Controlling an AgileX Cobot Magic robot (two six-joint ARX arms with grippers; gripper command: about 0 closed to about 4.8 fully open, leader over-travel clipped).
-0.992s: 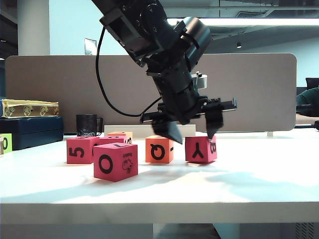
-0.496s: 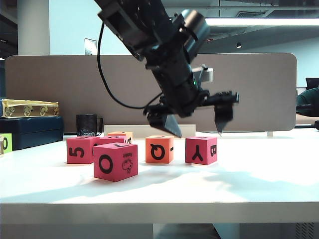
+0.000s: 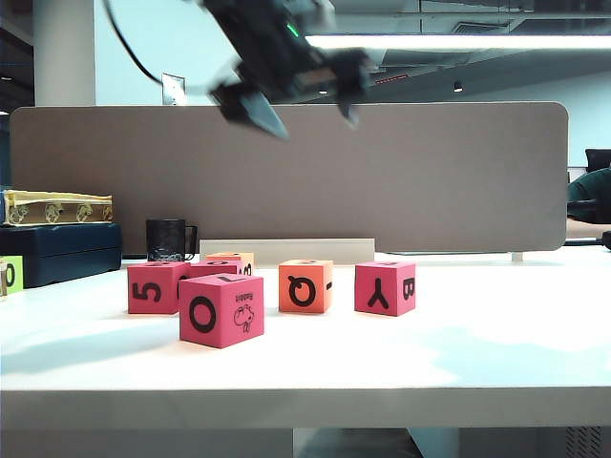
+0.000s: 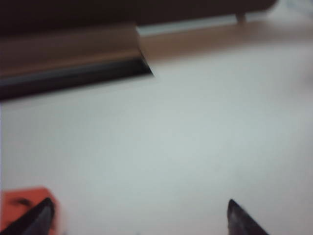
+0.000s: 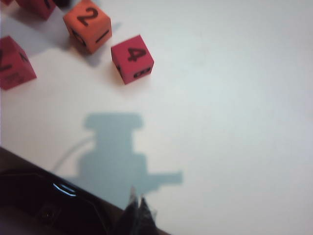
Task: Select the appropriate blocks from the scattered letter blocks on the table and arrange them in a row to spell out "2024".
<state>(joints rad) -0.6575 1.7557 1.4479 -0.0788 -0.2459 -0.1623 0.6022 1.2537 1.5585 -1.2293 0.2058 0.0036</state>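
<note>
High above the white smooth-topped table (image 3: 401, 363), near the top of the exterior view, the left gripper (image 3: 291, 95) had risen clear of the blocks with its jaws spread wide and nothing between them. A second earlier it had hung low over the pink-red foam block lettered Y and B (image 3: 385, 287), at the right end of the group. That block sat alone on the table, just right of the orange foam block with the Q-like mark (image 3: 305, 285). The right wrist view showed a 4 on top of the pink-red one (image 5: 132, 58) and a 2 on the orange one (image 5: 87, 25). Judged from this, the 4 had just been set down and released. The right gripper (image 5: 137, 211) waited above bare table nearer the right, its jaws pressed together, empty
</note>
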